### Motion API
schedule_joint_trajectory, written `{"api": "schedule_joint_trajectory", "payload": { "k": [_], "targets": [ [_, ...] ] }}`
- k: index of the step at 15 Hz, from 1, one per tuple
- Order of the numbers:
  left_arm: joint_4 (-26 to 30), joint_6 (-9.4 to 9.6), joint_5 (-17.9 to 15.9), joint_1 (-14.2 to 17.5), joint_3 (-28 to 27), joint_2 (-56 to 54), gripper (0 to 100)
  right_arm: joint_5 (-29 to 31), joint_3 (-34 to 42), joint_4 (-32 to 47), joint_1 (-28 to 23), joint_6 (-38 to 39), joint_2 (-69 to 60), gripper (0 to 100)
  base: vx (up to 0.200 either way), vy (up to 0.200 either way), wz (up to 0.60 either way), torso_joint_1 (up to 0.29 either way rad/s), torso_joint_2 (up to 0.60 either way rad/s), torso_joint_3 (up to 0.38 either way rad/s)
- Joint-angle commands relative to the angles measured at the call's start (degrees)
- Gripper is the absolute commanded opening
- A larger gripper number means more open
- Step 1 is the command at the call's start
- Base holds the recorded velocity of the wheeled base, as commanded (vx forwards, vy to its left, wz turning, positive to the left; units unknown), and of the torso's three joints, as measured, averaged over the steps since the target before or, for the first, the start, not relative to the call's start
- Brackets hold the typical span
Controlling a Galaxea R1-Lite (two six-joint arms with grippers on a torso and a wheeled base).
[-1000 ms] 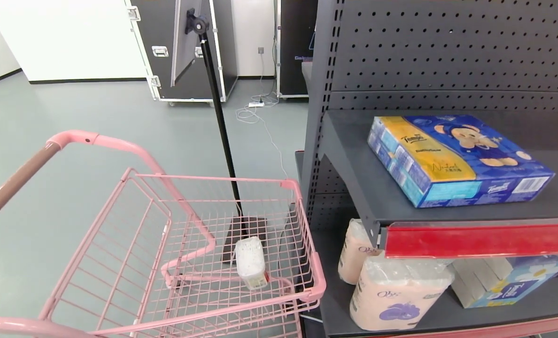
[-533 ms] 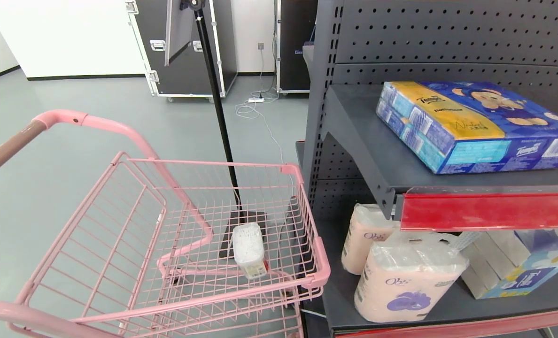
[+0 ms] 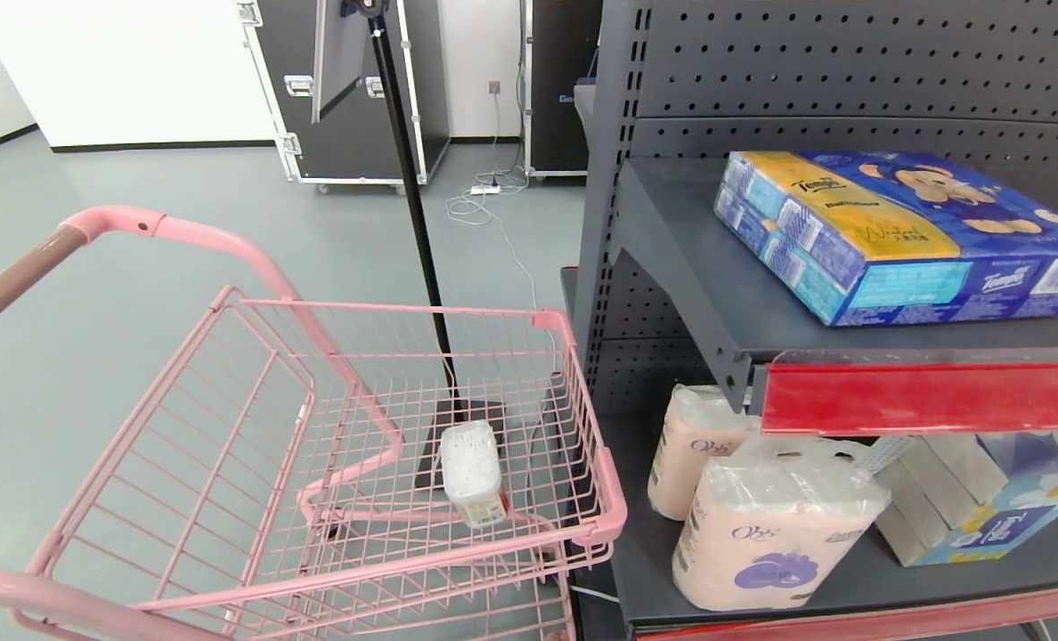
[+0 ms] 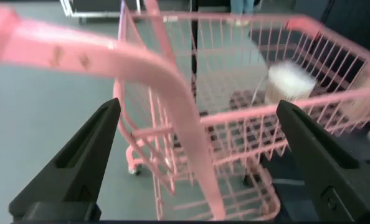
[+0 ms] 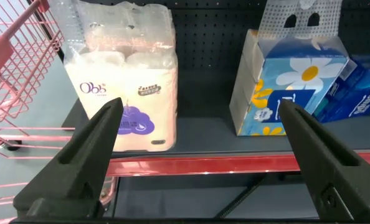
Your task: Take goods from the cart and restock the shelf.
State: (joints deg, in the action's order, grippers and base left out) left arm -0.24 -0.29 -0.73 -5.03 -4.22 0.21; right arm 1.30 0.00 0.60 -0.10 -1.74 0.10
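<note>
While the pink wire cart [image 3: 602,521] stands just beside the dark grey shelf [image 3: 698,258], a single small white pack [image 3: 471,470] stands upright on the basket floor, near the far corner closest to the shelf. On the upper board lies a flat blue and yellow tissue multipack [image 3: 894,236], set askew behind a red price strip [image 3: 930,398]. On the lower board a peach toilet-roll pack [image 3: 774,525] stands at the front of the left end with a second toilet-roll pack [image 3: 694,463] just behind it, and a blue flower-print tissue pack [image 3: 983,521] sits to their right. The left gripper [image 4: 197,104] hangs at the cart's near side, its fingers spread wide with nothing between them; the pink rail and the white pack lie beyond. The right gripper [image 5: 200,103] faces the lower board, fingers likewise wide apart and empty, touching neither the front toilet-roll pack nor the flower-print pack ahead of it. Behind the cart a black stand pole [image 3: 413,205] rises from the grey floor, and black flight cases [image 3: 360,89] stand by the white wall.
</note>
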Motion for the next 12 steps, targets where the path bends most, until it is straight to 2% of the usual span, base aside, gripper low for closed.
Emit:
{"api": "schedule_joint_trajectory", "payload": {
  "k": [1, 2, 3, 4, 5, 6, 7, 8, 9, 11, 12],
  "targets": [
    [1.0, -7.27, -0.3, -1.8, -23.2, 15.1, 100, 0.0, 0.0, 0.0, 0.0, 0.0, 0.0, 100, 0.000, 0.000, 0.00, 0.000, 0.00, 0.000],
    [1.8, -7.44, -0.3, -2.2, -30.1, 22.4, 100, 0.0, 0.0, 0.0, 0.0, 0.0, 0.0, 100, 0.000, 0.000, 0.00, 0.000, 0.00, 0.000],
    [1.9, -7.00, -0.6, -2.2, -33.6, 27.1, 100, 0.0, 0.0, 0.0, 0.0, -0.1, 0.0, 100, 0.000, 0.000, 0.00, 0.000, 0.00, 0.000],
    [1.9, -4.37, -3.0, -2.4, -38.0, 35.1, 100, 0.2, 0.0, 0.0, 0.0, -0.1, 0.1, 100, 0.000, 0.000, 0.00, 0.000, 0.00, 0.000],
    [1.9, -3.75, -5.4, -2.4, -40.9, 41.8, 100, 0.2, 0.0, 0.0, 0.0, -0.1, 0.0, 100, 0.000, 0.000, 0.00, 0.000, 0.00, 0.000],
    [1.9, -3.66, -6.1, -2.4, -41.8, 44.8, 100, 0.2, 0.0, 0.0, 0.0, -0.2, 0.0, 100, 0.000, 0.000, 0.00, 0.000, 0.00, 0.000],
    [1.9, -2.17, -6.7, -3.5, -42.5, 52.4, 100, 0.2, 0.0, 0.0, 0.0, -0.3, 0.0, 100, 0.000, 0.000, 0.00, 0.000, 0.00, 0.000],
    [1.9, -0.41, -6.7, -5.6, -42.3, 57.5, 100, 0.3, 0.0, 0.0, 0.0, -0.1, 0.0, 100, 0.000, 0.000, 0.00, 0.000, 0.00, 0.000],
    [1.8, 0.20, -7.0, -7.9, -42.5, 61.6, 100, 0.3, 0.0, 0.0, 0.0, 0.0, 0.0, 100, 0.000, 0.000, 0.00, 0.000, 0.00, 0.000],
    [2.4, 0.20, -6.8, -14.5, -43.2, 70.2, 100, 0.3, 0.0, 0.0, 0.0, 0.0, 0.0, 100, 0.000, 0.000, 0.00, 0.000, 0.00, 0.000],
    [3.2, 0.12, -6.3, -16.1, -43.8, 74.9, 100, 0.3, 0.0, 0.0, 0.0, -0.1, 0.0, 100, 0.000, 0.000, 0.00, 0.000, 0.00, 0.000]
  ]
}}
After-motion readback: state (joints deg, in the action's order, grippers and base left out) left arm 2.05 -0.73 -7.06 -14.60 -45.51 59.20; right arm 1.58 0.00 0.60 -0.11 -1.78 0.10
